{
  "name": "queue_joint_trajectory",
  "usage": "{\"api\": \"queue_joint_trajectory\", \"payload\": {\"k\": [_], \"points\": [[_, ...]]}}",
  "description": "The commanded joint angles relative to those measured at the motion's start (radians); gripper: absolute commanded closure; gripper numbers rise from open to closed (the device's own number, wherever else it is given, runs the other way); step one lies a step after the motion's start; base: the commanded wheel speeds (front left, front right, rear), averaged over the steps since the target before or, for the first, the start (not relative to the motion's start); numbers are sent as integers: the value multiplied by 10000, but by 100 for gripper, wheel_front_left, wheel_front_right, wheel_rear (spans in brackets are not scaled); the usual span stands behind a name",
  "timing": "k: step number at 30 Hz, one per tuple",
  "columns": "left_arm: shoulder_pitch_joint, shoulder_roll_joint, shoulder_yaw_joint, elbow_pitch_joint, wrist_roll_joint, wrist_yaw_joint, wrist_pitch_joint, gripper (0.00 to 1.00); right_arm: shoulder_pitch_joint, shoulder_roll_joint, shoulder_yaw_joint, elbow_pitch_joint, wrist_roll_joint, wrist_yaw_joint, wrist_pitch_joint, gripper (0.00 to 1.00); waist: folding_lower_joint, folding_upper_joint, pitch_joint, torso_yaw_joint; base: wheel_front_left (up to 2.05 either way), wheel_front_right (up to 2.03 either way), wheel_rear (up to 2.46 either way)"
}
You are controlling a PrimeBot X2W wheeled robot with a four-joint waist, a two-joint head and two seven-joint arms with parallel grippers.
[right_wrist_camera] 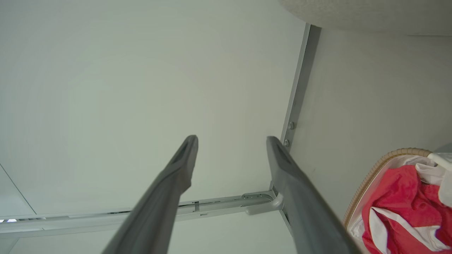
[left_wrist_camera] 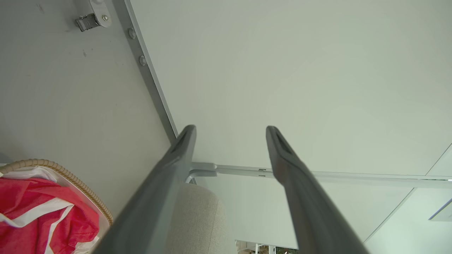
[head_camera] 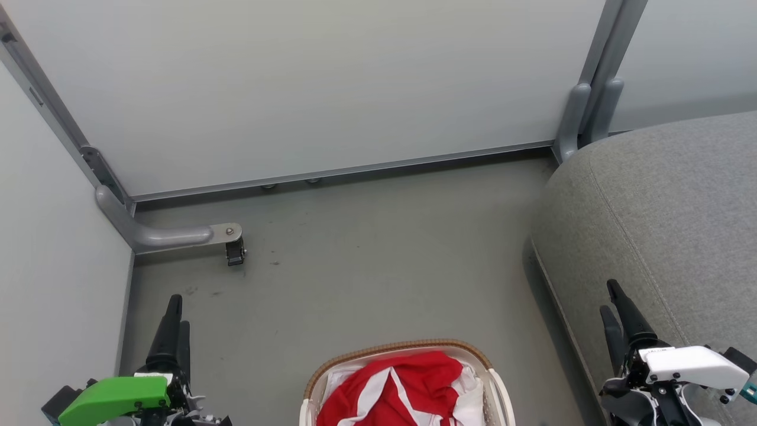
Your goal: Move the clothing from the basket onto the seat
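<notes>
The basket (head_camera: 408, 349), cream with a brown woven rim, stands on the floor at the bottom centre of the head view. Crumpled inside it is the clothing (head_camera: 393, 387), red with white stripes. The grey seat (head_camera: 662, 219) fills the right side, just right of the basket. My left gripper (head_camera: 178, 322) is at the lower left over the floor, apart from the basket. My right gripper (head_camera: 609, 299) is at the lower right over the seat's edge. In the wrist views both the left gripper (left_wrist_camera: 231, 128) and the right gripper (right_wrist_camera: 232, 139) are open and hold nothing. There the clothing (left_wrist_camera: 35, 215) (right_wrist_camera: 399, 197) shows off to the side.
Pale partition panels close off the back and the left. A grey metal foot with a small castor (head_camera: 233, 248) juts onto the floor at the left. A partition post (head_camera: 582, 118) stands by the seat's far corner. Grey floor (head_camera: 366, 254) stretches between the basket and the panels.
</notes>
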Motion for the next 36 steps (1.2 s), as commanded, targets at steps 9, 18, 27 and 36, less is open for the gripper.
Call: {"api": "queue_joint_trajectory", "payload": {"k": [9, 18, 27, 36], "points": [[-5, 49, -63, -535, 1363, -7, -476, 0, -87, -108, -189, -442, -1566, 1, -483, 0, 0, 0, 15, 10, 0, 0, 0], [2, 60, -123, -1107, 3072, 121, -837, 0, -92, -128, -369, -809, -3139, 2, -847, 0, 0, 0, 35, 32, 0, 0, 0], [67, 69, -531, -1487, 4892, 461, -1158, 0, -66, -147, -240, -1173, -4904, 2, -1174, 0, 0, 0, 53, 43, 0, 0, 0], [228, 80, -833, -1603, 6500, 808, -1466, 0, 35, -158, 183, -1383, -6654, 3, -1478, 0, 0, 0, 35, 52, 0, 0, 0]]}}
